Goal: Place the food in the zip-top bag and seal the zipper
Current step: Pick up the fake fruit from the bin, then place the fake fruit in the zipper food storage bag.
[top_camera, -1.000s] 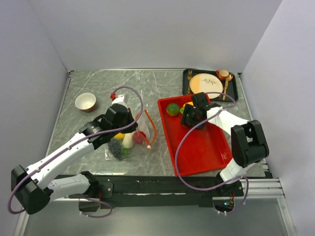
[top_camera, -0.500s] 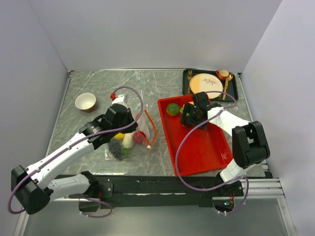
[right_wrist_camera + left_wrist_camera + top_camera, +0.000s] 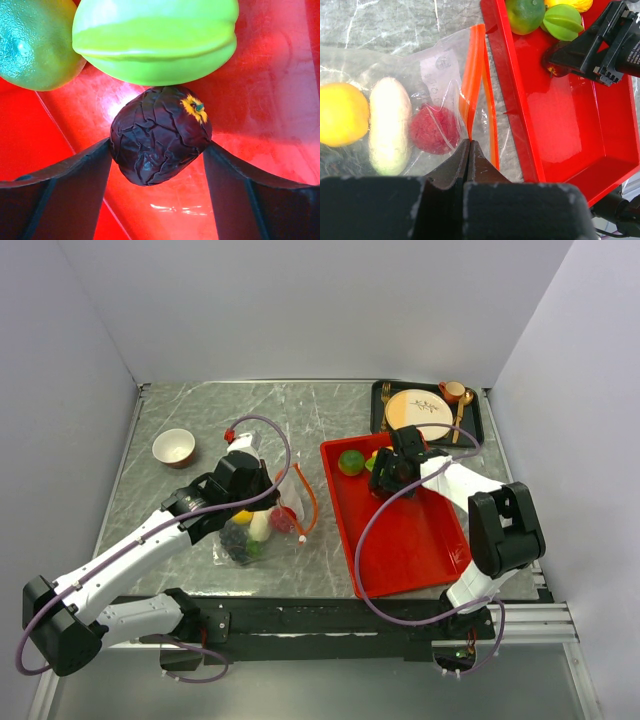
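Note:
The clear zip-top bag point(image 3: 262, 525) lies on the table with a yellow fruit point(image 3: 340, 120), a white vegetable point(image 3: 390, 130) and a red fruit point(image 3: 434, 129) inside. My left gripper point(image 3: 469, 145) is shut on the bag's orange-red zipper point(image 3: 477, 75) at the mouth. My right gripper point(image 3: 157, 150) is low in the red tray point(image 3: 410, 540), its fingers touching both sides of a dark purple wrinkled fruit point(image 3: 157, 134). A green ridged fruit point(image 3: 155, 37) and a lime point(image 3: 32, 42) lie just beyond it. The white slider is visible at the zipper's near end.
A black tray point(image 3: 477, 425) with a cream plate and gold cutlery stands at the back right, behind the red tray. A small cream bowl point(image 3: 173, 447) sits at the back left. A yellow fruit point(image 3: 570, 4) lies at the red tray's far end.
My right gripper has shifted slightly toward the far end of the red tray. The left arm and the bag have not moved.

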`<action>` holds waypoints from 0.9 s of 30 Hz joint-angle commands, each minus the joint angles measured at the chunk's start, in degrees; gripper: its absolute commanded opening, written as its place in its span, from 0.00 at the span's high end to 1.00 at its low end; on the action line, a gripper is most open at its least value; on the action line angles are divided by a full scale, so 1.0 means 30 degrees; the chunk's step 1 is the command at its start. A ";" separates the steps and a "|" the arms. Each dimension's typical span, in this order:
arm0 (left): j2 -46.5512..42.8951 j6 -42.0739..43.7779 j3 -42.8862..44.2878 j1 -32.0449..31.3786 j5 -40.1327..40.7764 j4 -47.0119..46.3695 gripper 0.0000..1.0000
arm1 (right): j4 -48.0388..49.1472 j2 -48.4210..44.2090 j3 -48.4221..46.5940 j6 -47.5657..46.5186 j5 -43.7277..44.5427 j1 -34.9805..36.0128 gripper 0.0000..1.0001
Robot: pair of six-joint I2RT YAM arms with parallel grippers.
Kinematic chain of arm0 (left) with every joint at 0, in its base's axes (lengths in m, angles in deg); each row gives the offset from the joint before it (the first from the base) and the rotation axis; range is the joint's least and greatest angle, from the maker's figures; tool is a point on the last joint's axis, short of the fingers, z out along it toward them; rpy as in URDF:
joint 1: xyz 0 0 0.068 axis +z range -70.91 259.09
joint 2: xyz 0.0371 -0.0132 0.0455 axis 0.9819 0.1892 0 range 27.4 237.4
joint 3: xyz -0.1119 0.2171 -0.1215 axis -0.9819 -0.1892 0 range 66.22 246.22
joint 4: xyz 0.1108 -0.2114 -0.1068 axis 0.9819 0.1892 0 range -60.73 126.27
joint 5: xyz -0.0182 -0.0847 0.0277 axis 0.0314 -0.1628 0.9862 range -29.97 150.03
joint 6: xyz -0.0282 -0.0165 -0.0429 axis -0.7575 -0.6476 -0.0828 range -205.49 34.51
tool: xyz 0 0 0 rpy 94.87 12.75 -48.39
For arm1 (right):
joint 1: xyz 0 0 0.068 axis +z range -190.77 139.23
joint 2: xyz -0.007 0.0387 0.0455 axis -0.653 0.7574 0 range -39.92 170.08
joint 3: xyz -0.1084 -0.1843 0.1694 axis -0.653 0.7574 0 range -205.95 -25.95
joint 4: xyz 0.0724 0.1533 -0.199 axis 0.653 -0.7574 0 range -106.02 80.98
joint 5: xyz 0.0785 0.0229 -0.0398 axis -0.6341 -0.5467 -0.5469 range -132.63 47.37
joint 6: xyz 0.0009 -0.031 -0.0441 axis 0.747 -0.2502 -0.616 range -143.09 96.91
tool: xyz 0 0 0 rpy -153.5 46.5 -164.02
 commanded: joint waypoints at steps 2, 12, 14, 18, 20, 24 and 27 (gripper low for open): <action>-0.0275 0.0001 0.0195 -0.0099 0.0060 -0.0450 0.99 | 0.0739 -0.0071 -0.0437 -0.0226 0.0068 -0.0149 0.40; -0.0129 0.0001 0.0137 -0.0099 -0.0056 -0.0567 0.99 | 0.0856 -0.2644 0.0500 -0.0607 -0.1159 -0.0120 0.74; -0.0158 0.0030 0.0020 -0.0099 -0.0173 -0.0801 0.99 | 0.1147 -0.3262 0.0880 -0.0519 -0.2008 -0.0091 0.74; 0.0105 0.0059 0.0253 -0.0099 -0.0204 -0.0685 0.99 | 0.1529 -0.4988 0.1262 0.0037 -0.4061 0.0435 0.73; 0.0222 0.0089 0.0313 -0.0099 -0.0232 -0.0771 0.99 | 0.1879 -0.5548 0.1263 0.0184 -0.4764 0.1108 0.71; 0.0339 0.0147 0.0342 -0.0099 -0.0525 -0.1064 0.99 | 0.2526 -0.5669 0.0650 0.0389 -0.7165 0.2542 0.68; 0.0486 0.0148 0.0547 -0.0128 -0.0555 -0.0861 0.99 | 0.2205 -0.5114 -0.0580 0.0068 -0.7403 0.4183 0.67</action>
